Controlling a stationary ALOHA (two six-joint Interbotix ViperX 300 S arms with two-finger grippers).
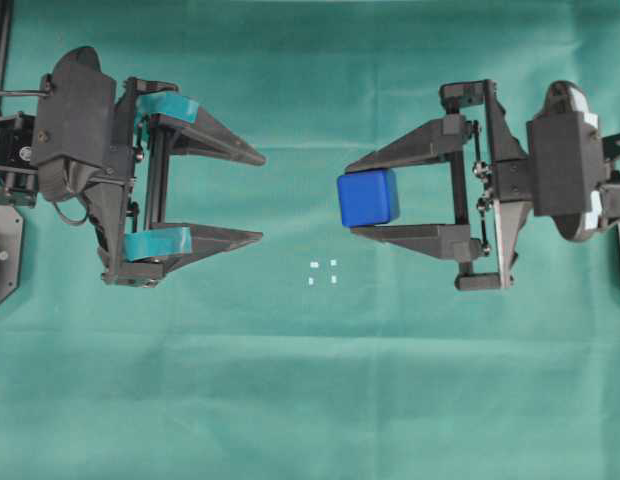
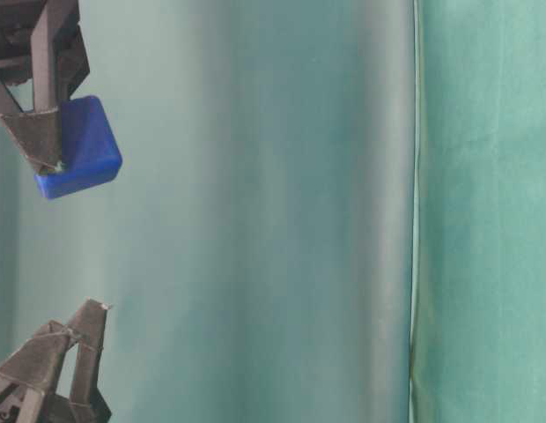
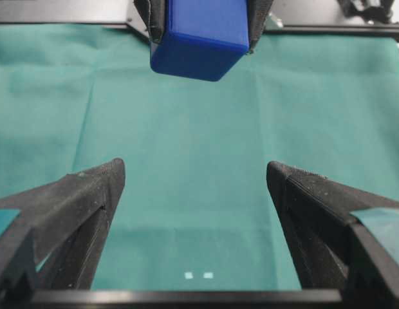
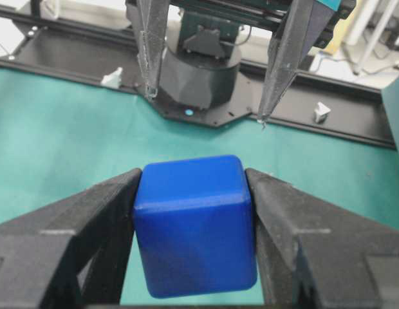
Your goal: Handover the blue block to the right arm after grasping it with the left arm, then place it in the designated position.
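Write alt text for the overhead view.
The right gripper holds a blue block above green cloth. The left gripper, jaws wide open and empty, faces it. Four small white marks lie on the cloth between them.

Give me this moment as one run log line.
stage: handover done | blue block: held by right gripper, above cloth | left gripper: open, empty | designated position: unoccupied

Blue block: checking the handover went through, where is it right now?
In the overhead view the blue block sits right of centre, clamped in the right end effector, up and right of the white marks.
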